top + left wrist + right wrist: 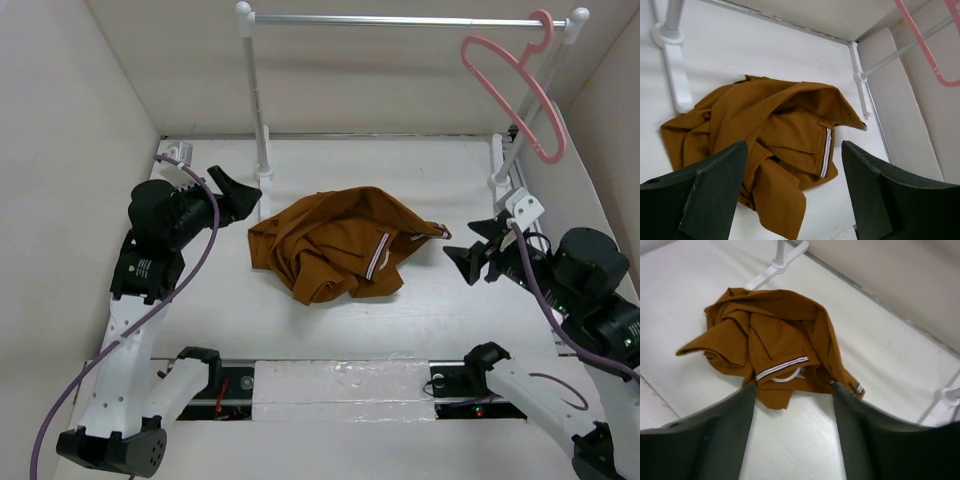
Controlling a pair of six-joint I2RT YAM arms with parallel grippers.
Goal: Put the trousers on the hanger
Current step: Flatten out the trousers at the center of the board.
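Note:
The rust-brown trousers (pixel 335 245) lie crumpled in a heap on the white table, striped waistband trim showing. They also show in the left wrist view (pixel 770 135) and the right wrist view (pixel 775 347). The pink hanger (pixel 515 85) hangs by its hook on the silver rail at the top right; part of it shows in the left wrist view (pixel 927 50). My left gripper (pixel 240 192) is open and empty, left of the heap. My right gripper (pixel 468 250) is open and empty, right of the heap, close to the waistband corner.
The silver rail (pixel 400 20) stands on white posts (pixel 258 120) with feet on the table at the back. White walls enclose the left, back and right sides. A taped strip (pixel 340 385) runs along the near edge between the arm bases.

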